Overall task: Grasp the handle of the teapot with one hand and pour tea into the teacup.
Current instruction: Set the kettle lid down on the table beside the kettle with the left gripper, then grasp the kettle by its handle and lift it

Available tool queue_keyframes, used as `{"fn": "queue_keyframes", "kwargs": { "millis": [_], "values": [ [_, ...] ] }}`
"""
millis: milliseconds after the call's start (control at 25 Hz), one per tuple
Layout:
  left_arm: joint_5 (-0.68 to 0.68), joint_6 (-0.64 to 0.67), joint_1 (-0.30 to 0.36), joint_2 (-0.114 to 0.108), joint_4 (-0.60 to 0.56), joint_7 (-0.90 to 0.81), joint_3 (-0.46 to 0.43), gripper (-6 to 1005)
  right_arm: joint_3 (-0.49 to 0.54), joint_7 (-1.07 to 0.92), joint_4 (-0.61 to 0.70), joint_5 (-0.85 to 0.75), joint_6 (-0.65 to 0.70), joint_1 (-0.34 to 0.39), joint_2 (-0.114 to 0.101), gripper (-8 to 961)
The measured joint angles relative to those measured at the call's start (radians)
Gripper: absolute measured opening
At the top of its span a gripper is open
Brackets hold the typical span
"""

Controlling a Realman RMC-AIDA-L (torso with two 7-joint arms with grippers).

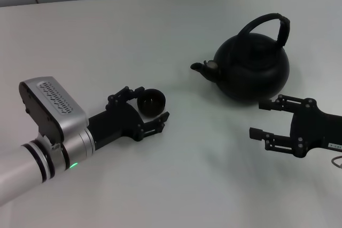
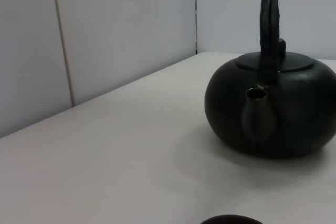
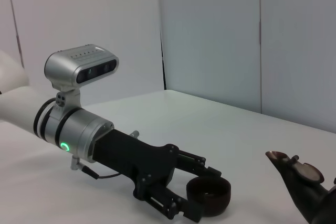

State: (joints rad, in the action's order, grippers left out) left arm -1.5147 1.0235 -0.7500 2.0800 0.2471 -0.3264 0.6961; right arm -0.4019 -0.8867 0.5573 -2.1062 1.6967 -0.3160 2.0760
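Counter: the pale, plain surface carrying everything described here.

Teapot: a round matte-black pot standing upright on the far right part of the counter, its short spout turned toward my left side. Seen from my left wrist, the spout faces that camera nearly head-on.

Handle: a black arched hoop rising over the teapot's lid, thicker along its right-hand side; nothing touches it.

My left pincer: lying low over the counter at the near left, reaching forward. Its fingers are spread, one on each side of the teacup, and the right wrist view shows them flanking the cup closely. Whether the pads actually press on the cup wall I cannot tell.

My right pincer: hovering just in front of the teapot on the near right, fingers pointing toward my left and parted, holding nothing. It is close to the pot's belly but apart from it.

Teacup: a tiny dark handleless bowl, upright on the counter between my left fingers, well apart from the teapot and roughly in line with its spout.
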Motion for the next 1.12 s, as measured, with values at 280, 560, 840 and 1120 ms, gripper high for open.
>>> {"fn": "queue_keyframes", "kwargs": {
  "millis": [280, 560, 840, 1120],
  "values": [
    [-0.041, -0.002, 0.01, 0.0, -0.003, -0.001, -0.052, 863, 0.0, -0.002, -0.001, 0.0, 0.0, 0.0, 0.001, 700],
    [-0.043, 0.022, 0.019, 0.0, -0.012, -0.001, -0.057, 862, 0.0, -0.005, 0.0, 0.0, -0.003, -0.002, 0.001, 700],
    [-0.044, 0.253, 0.154, -0.011, -0.167, -0.126, -0.016, 862, 0.0, -0.006, 0.0, 0.0, -0.016, -0.002, 0.001, 701],
    [-0.045, 0.486, 0.356, -0.018, -0.427, -0.283, 0.046, 863, 0.0, -0.009, -0.002, 0.0, -0.023, -0.001, 0.001, 701]
  ]
}}
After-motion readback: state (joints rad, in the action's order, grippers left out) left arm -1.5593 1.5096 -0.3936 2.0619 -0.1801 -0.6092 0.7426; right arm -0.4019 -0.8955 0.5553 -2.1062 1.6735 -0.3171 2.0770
